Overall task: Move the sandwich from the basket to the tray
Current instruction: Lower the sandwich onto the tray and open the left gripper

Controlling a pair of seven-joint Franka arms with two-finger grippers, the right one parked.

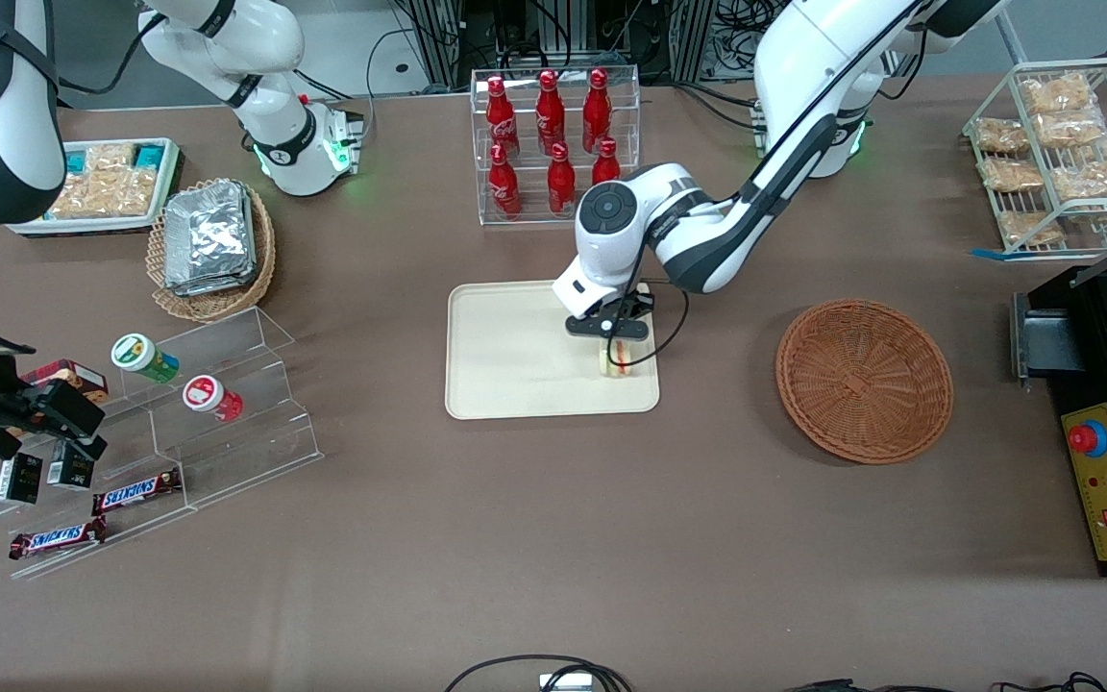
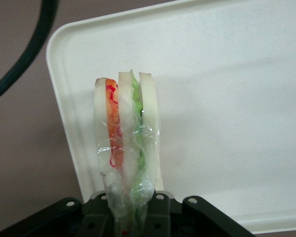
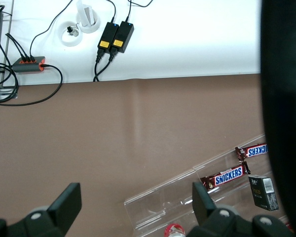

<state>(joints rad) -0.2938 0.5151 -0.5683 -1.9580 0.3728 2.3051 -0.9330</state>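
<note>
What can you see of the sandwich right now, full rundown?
The sandwich is a small wedge in clear wrap: three pale bread slices standing on edge, with orange and red filling in one gap and green in the other. The gripper is shut on it, pinching one end between its fingers, at the corner of the cream tray nearest the wicker basket. It sits within the tray's rim, but whether it touches the surface cannot be told. The basket holds nothing.
</note>
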